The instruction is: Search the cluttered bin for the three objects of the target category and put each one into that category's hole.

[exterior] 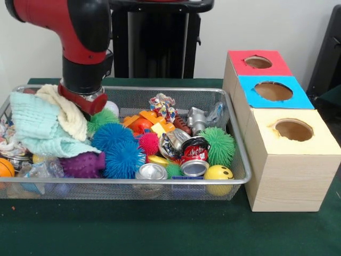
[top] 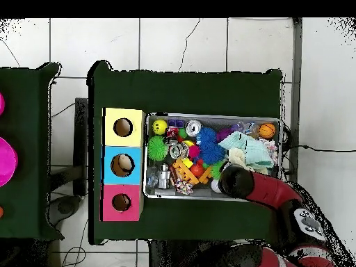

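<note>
The wire mesh bin [exterior: 160, 90] sits on the green table and is full of clutter. It holds crushed drink cans [exterior: 193, 155], blue spiky balls [exterior: 120, 149], a green spiky ball [exterior: 219, 145], a yellow smiley ball [exterior: 219, 173], a mint cloth [exterior: 37, 124] and a cream cloth [exterior: 66, 114]. My gripper [exterior: 88, 104] is low at the bin's back left, just behind the cloths, its tips hidden. In the overhead view it [top: 235, 179] is over the bin's [top: 208, 197] lower right part.
Three wooden boxes stand in a row right of the bin, each with a round hole: red top [exterior: 259, 63], blue top [exterior: 273, 91], yellow top [exterior: 294, 130]. A small orange basketball [exterior: 5, 167] lies at the bin's left end. Orange toy blocks [exterior: 145, 121] lie mid-bin.
</note>
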Available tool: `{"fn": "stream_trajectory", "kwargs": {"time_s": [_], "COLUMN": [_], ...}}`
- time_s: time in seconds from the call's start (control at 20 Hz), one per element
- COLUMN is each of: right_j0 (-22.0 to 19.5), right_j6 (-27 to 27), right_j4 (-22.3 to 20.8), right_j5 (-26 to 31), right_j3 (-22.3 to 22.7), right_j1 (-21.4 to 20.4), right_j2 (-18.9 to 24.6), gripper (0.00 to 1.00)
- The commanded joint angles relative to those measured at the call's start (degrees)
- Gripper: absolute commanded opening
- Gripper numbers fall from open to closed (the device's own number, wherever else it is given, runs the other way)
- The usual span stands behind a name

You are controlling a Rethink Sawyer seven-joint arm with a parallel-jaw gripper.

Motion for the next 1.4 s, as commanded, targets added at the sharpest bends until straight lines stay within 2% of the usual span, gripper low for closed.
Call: {"fn": "stream_trajectory", "kwargs": {"time_s": [0.05, 0.35, 0.6, 0.9, 1.4], "right_j0": [-15.57, -15.98, -15.53, -12.82, -5.67], "right_j6": [-25.86, -19.94, -13.7, -7.55, 0.12], "right_j4": [-14.65, -18.49, -19.03, -13.92, -7.53], "right_j5": [3.23, 5.45, 6.16, 10.25, 13.3], "right_j3": [6.52, 9.44, 15.0, 23.01, 29.16], "right_j1": [-3.73, -6.47, -11.03, -21.01, -30.37], "right_j2": [19.91, 22.17, 22.68, 22.2, 19.82], "gripper": [0.0, 0.0, 0.0, 0.0, 0.0]}}
